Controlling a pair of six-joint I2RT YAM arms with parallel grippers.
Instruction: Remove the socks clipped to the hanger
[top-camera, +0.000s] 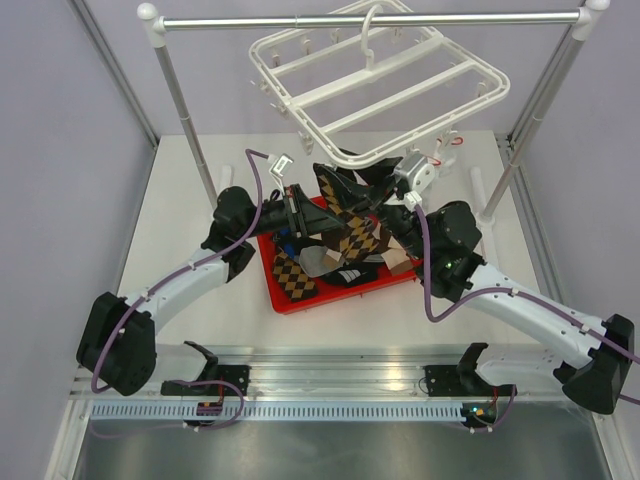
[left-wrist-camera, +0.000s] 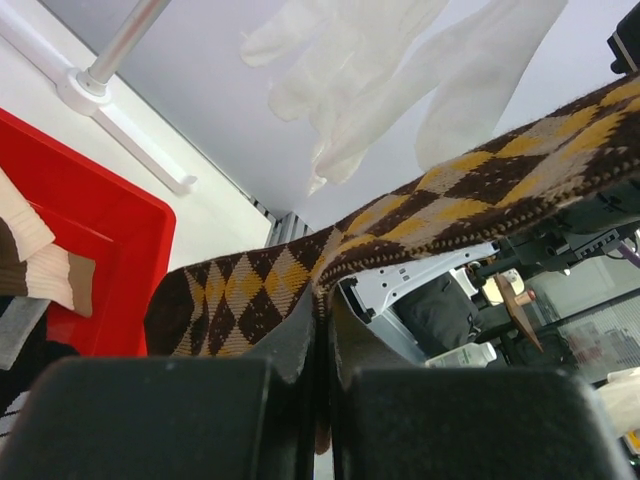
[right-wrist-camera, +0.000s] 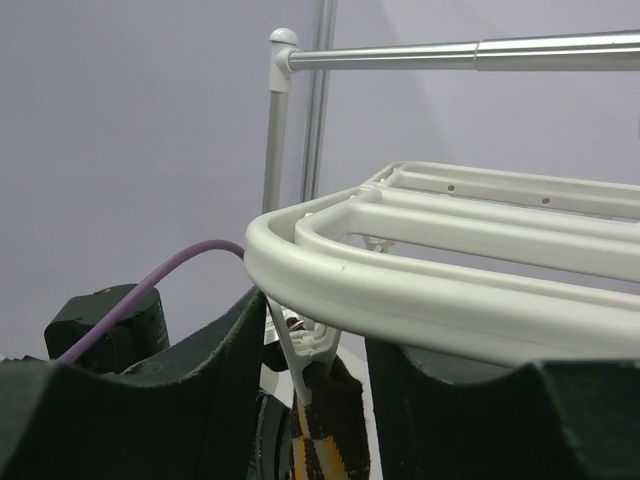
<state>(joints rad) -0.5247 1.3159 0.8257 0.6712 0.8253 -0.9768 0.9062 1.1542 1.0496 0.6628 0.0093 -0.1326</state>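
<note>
The white hanger (top-camera: 385, 85) hangs tilted from the rail, and its rim (right-wrist-camera: 450, 300) crosses the right wrist view. A brown-mustard argyle sock (left-wrist-camera: 450, 190) stretches from one white clip (right-wrist-camera: 322, 345) under that rim down to my left gripper (left-wrist-camera: 325, 330), which is shut on its middle fold. The sock's clipped end (right-wrist-camera: 340, 420) shows below the clip. My right gripper (right-wrist-camera: 312, 375) is open, its fingers (right-wrist-camera: 215, 390) on either side of the clip with a gap on the right. In the top view the left gripper (top-camera: 298, 212) and right gripper (top-camera: 392, 188) meet above the tray.
A red tray (top-camera: 290, 300) below the hanger holds several loose socks, argyle (top-camera: 293, 275), striped (left-wrist-camera: 35, 265) and black. The silver rail stand (top-camera: 360, 20) spans the back, its posts at both sides. A white hanger clip (left-wrist-camera: 370, 70) dangles above the left gripper.
</note>
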